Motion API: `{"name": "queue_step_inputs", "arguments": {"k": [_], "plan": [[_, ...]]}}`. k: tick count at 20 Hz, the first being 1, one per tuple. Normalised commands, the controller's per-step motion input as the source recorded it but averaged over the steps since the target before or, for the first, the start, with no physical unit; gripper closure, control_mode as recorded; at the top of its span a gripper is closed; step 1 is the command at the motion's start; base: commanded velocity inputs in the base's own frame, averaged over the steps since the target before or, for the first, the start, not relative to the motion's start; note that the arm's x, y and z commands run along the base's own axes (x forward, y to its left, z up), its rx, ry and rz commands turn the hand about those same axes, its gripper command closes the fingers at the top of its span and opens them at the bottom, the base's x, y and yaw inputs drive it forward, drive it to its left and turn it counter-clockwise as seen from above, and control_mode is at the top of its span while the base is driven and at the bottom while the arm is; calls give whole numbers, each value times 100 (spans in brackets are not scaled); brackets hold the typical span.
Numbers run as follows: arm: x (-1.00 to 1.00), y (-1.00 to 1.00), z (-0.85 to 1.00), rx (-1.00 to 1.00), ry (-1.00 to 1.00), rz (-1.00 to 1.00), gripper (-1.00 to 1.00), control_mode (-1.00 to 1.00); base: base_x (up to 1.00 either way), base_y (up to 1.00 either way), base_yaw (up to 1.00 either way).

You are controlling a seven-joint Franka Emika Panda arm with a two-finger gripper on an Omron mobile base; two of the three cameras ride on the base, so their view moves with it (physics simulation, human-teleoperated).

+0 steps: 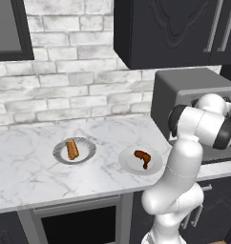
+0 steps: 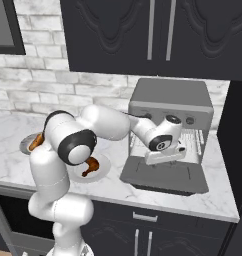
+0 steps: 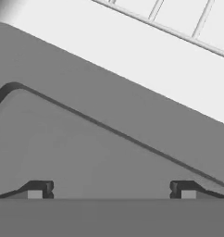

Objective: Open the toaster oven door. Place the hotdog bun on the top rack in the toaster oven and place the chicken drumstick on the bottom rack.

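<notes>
Hovering wide open and empty over the dropped toaster oven door (image 2: pixel 165 176), the claw (image 3: pixel 111 190) risks clipping it pulling back, while bun (image 1: pixel 72 149) and drumstick (image 1: pixel 142 157) sit on plates on the bench (image 1: pixel 31 162).

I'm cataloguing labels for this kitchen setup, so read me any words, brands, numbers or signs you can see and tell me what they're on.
None can be read.
The toaster oven shows small round knobs with no markings to make out; its door lies open and plain.
The two plates, cabinets and brick wall carry no text.
</notes>
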Motion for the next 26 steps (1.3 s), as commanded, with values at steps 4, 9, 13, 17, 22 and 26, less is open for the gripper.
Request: {"name": "queue_step_inputs", "arguments": {"k": [4,9,13,17,22,26], "plan": [[-76,0,-80,-2,2,18,-100,-100,0,0,0],[-81,3,-82,0,0,7,-100,-100,0,0,0],[-38,0,-4,0,-4,1,-100,-100,0,0,0],[-18,-10,69,0,-9,0,-100,-100,0,0,0],[-14,-9,63,0,-16,0,-100,-100,0,0,0],[-1,-7,42,7,-19,-1,-100,-100,0,0,0]]}}
